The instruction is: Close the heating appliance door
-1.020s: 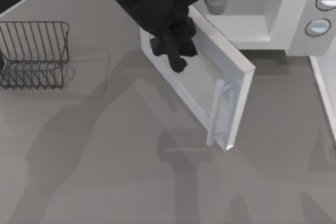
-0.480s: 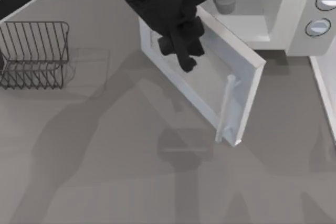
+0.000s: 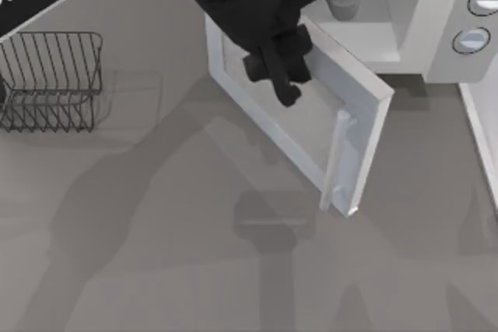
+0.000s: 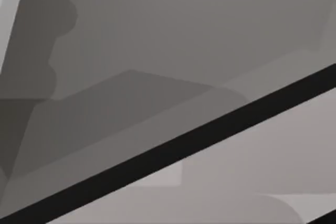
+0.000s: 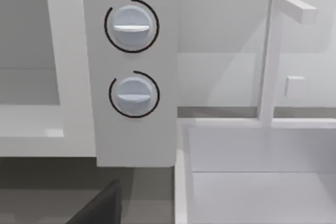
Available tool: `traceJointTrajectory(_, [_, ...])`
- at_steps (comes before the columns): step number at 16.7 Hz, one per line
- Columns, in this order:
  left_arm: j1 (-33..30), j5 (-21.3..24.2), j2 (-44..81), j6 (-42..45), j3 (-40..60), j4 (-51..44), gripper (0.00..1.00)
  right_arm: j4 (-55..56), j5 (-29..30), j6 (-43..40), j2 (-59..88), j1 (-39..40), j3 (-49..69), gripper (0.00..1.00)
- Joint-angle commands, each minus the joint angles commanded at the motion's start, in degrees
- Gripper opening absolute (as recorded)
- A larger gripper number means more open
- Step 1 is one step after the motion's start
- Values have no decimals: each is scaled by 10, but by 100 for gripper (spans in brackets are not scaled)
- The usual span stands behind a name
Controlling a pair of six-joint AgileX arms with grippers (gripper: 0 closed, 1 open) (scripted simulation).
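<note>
Jaws of your left gripper [image 3: 284, 87] — closure impossible to tell — press the half-open door [image 3: 311, 126] toward the heating appliance [image 3: 436, 29] at the table's [image 3: 156, 254] far right, apparently pushing it shut.

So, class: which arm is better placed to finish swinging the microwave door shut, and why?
Left. Its tool is already against the half-open door, on its window side, while the right arm sits off by the microwave's knobs.

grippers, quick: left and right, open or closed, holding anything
Left gripper: against the outer face of the door, holding nothing; open or closed cannot be told.
Right gripper: cannot be told.
</note>
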Motion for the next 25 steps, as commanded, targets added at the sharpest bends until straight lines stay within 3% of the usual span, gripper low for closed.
traceJointTrajectory(25, [-45, -14, 59, -43, 77, -14, 0, 0, 0, 0, 0, 0, 0, 100])
